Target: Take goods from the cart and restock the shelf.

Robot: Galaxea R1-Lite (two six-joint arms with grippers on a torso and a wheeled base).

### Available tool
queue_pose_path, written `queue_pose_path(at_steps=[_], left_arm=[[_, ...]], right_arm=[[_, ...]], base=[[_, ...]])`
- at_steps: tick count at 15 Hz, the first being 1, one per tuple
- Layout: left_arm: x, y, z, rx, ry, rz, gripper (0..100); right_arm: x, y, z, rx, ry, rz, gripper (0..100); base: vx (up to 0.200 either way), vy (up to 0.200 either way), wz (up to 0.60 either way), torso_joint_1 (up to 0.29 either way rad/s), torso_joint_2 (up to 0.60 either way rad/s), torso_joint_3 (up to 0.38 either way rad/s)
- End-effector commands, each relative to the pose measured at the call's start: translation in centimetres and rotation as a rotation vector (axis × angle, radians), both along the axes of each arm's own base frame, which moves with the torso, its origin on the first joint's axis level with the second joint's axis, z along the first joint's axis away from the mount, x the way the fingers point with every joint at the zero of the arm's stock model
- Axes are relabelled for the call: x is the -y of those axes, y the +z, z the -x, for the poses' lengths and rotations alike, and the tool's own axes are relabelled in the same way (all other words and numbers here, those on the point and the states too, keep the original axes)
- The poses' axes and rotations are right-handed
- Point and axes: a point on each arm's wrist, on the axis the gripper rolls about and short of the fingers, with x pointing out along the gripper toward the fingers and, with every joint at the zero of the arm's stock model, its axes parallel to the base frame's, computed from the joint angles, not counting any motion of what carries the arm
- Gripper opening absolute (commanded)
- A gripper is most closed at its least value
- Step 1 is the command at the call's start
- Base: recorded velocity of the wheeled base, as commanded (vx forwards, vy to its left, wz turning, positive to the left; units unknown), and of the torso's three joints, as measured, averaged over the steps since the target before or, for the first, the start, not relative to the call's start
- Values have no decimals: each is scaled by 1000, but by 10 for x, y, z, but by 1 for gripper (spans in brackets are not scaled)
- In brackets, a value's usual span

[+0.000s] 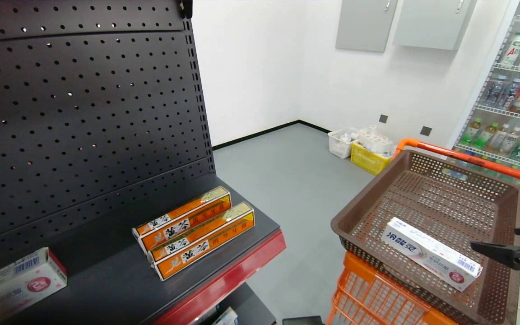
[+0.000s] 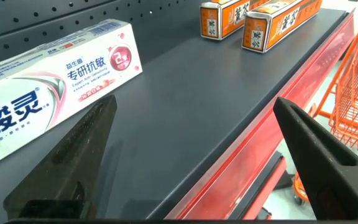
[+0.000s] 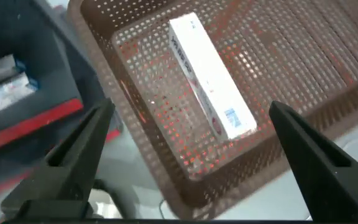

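On the shelf, head view: we see a black shelf (image 1: 106, 280) with a red front lip, backed by a perforated black panel (image 1: 84, 113). Two long orange boxes (image 1: 194, 230) lie side by side, slightly apart, near its front corner. A white shelf carton (image 1: 16, 277) with a red end lies well apart, toward the robot's left.
Cart, head view: an orange cart (image 1: 368, 293) carries a brown perforated basket (image 1: 422, 180). One basket carton (image 1: 431, 253) lies flat on the basket floor; it is long and white, with blue lettering, a round red badge and a barcode at its near end.
Right gripper, head view: we find the right gripper (image 1: 493, 238) just beside the basket carton, its black fingers apart.
Left wrist view: the left gripper (image 2: 194, 102) hovers over bare shelf, fingers spread wide, nothing between them. The shelf carton (image 2: 55, 93) lies beside one finger; the orange boxes (image 2: 253, 18) show end-on farther along.
Right wrist view: the right gripper (image 3: 191, 107) is spread wide and empty above the basket (image 3: 303, 81). The basket carton (image 3: 210, 78) lies diagonally below, untouched.
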Motion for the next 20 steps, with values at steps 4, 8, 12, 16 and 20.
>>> queue_pose_path(at_steps=[4,8,12,16,20], left_arm=[[0,0,0,0,0,0,100],[0,0,0,0,0,0,100],[0,0,0,0,1,0,100],[0,0,0,0,0,0,100],[0,0,0,0,0,0,100]], right_arm=[[16,-28,-58,-173,169,95,100],[47,-54,-74,-311,287,204,100],[55,-62,-98,-327,299,210,100],[62,-71,-129,-312,308,217,100],[57,-81,-144,-320,339,224,100]], base=[[0,0,0,0,0,0],[0,0,0,0,0,0],[0,0,0,0,0,0],[0,0,0,0,0,0],[0,0,0,0,0,0]])
